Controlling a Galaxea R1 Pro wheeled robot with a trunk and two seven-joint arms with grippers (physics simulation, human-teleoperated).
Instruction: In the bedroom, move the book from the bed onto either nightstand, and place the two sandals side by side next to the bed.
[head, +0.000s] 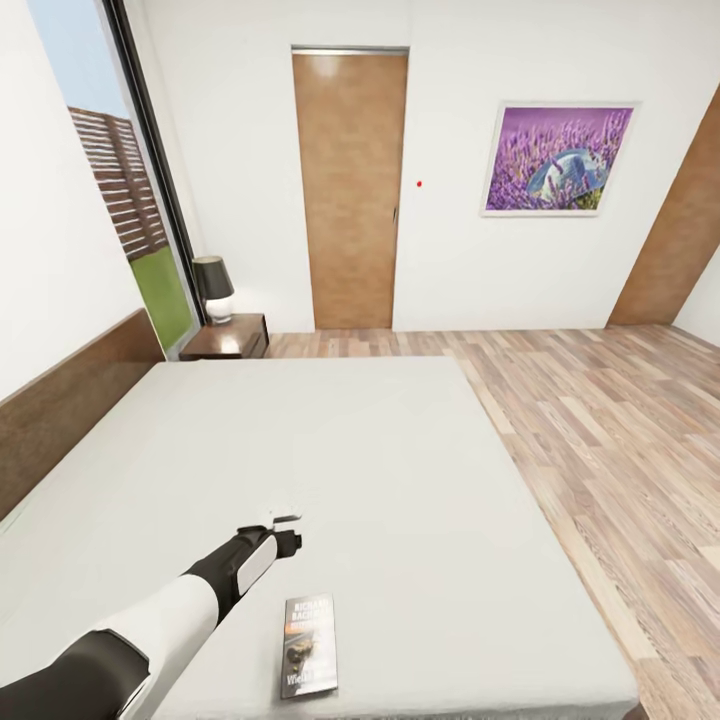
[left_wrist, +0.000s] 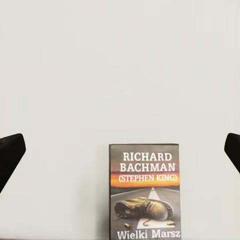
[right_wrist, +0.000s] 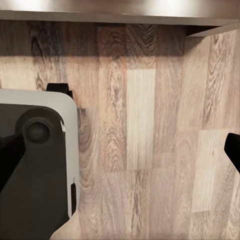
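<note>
The book (head: 310, 645) lies flat on the off-white bed (head: 330, 470) near its front edge; its dark cover has an orange band. My left gripper (head: 287, 531) hovers over the mattress just beyond the book and slightly left of it. In the left wrist view the book (left_wrist: 144, 192) sits below the open left gripper (left_wrist: 122, 150), with nothing between the fingertips (left_wrist: 11, 152). The right gripper (right_wrist: 120, 155) hangs open over the wood floor (right_wrist: 150, 150). A dark nightstand (head: 226, 340) stands at the bed's far left corner. The sandals are out of view.
A black-shaded lamp (head: 213, 288) stands on the nightstand beside the tall window (head: 120, 190). A brown door (head: 350, 190) and a lavender picture (head: 558, 160) are on the far wall. Plank floor (head: 600, 430) runs along the bed's right. My grey base (right_wrist: 37, 175) and a dark wooden edge (right_wrist: 120, 12) show under the right arm.
</note>
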